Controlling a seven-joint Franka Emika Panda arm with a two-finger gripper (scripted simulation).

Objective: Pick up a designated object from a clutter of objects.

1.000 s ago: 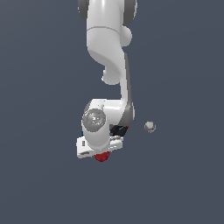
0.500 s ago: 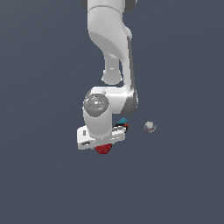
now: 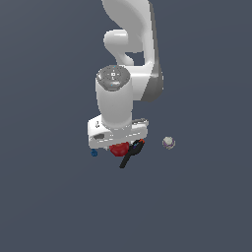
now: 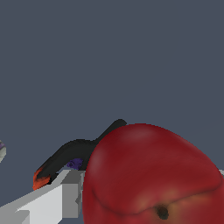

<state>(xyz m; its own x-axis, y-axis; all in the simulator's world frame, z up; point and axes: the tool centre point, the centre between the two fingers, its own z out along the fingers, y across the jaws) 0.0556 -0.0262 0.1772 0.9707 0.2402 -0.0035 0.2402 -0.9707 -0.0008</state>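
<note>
apple | under hand, arm vertical, wrist pointing down | grip state: cannot tell

The apple sits directly under the tool, with the clamp below it on the exterior view's right. A small piece lies just left; a ball rests well apart, right.
</note>
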